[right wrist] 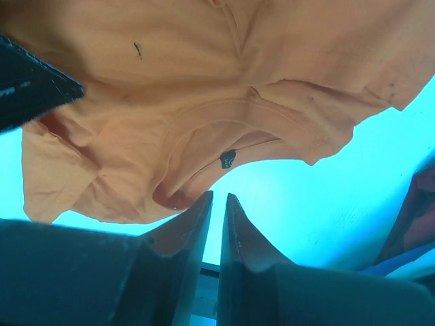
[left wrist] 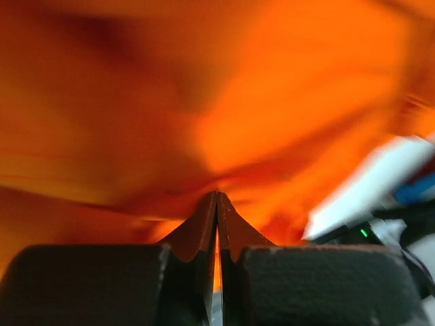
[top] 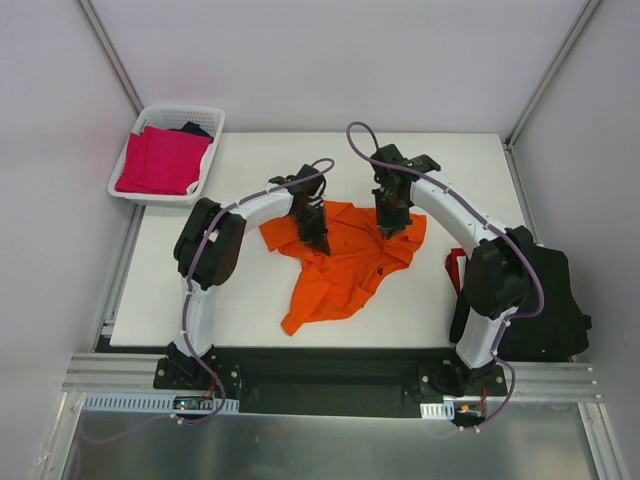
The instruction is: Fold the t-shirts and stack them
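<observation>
A bright orange t-shirt [top: 345, 265] lies crumpled at the middle of the white table [top: 250, 310]. My left gripper [top: 318, 238] is down on its left part. In the left wrist view the gripper [left wrist: 217, 193] is shut on a fold of the orange cloth [left wrist: 204, 102]. My right gripper [top: 392, 228] hovers over the shirt's upper right. In the right wrist view it [right wrist: 217, 195] is open by a narrow gap and empty, just short of the collar [right wrist: 204, 115]. A magenta-pink t-shirt [top: 160, 160] lies in the basket. Black t-shirts with red trim [top: 550, 300] lie at the right.
The white lattice basket [top: 210, 112] stands at the table's back left corner, with a dark cloth [top: 195, 128] behind the pink shirt. The black pile sits at the table's right edge beside the right arm's base. Grey walls close in the table.
</observation>
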You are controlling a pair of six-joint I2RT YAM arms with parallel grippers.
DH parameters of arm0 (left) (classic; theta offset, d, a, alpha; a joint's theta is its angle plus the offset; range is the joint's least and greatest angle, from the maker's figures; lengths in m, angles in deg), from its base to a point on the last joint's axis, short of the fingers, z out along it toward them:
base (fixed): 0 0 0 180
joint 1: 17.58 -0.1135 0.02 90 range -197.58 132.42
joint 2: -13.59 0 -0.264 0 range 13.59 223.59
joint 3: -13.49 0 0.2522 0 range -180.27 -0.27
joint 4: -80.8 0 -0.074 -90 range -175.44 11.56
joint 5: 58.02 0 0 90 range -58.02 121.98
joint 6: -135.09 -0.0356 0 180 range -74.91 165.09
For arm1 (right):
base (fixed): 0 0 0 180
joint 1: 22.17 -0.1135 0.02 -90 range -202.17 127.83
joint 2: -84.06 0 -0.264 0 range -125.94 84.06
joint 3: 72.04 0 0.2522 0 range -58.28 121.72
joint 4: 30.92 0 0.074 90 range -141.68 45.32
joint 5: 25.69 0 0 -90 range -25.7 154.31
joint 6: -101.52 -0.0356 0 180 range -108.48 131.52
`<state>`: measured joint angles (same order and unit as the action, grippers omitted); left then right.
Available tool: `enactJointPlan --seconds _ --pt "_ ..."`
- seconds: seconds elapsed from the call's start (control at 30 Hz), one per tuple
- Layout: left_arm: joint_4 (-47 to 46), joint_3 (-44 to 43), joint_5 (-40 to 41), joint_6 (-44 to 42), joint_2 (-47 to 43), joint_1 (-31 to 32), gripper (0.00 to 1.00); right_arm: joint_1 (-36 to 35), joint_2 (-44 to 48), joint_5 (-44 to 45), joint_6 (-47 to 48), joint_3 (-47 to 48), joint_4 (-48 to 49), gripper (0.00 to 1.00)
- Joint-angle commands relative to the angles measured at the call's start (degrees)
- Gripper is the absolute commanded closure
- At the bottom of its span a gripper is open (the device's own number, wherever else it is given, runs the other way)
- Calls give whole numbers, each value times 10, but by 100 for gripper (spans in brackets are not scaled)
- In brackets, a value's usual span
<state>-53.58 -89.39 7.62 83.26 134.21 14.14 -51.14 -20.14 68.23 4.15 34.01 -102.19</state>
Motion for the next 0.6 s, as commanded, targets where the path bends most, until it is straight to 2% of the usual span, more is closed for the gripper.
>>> enactJointPlan --seconds 0.0,0.13,0.23,0.47,0.57 --pt "31 62 88 20 -21 -32 100 0 30 13 3 0 -18 84" --pt "69 121 151 -5 -69 -59 100 -10 27 6 -1 5 -19 84" --pt "79 152 155 -13 -97 -56 100 -18 23 3 -5 6 -19 84" --pt "79 251 156 13 -165 -17 100 -38 12 3 -12 -18 -10 82" --pt "79 271 158 29 -182 3 100 -39 0 -8 -13 -35 5 76"
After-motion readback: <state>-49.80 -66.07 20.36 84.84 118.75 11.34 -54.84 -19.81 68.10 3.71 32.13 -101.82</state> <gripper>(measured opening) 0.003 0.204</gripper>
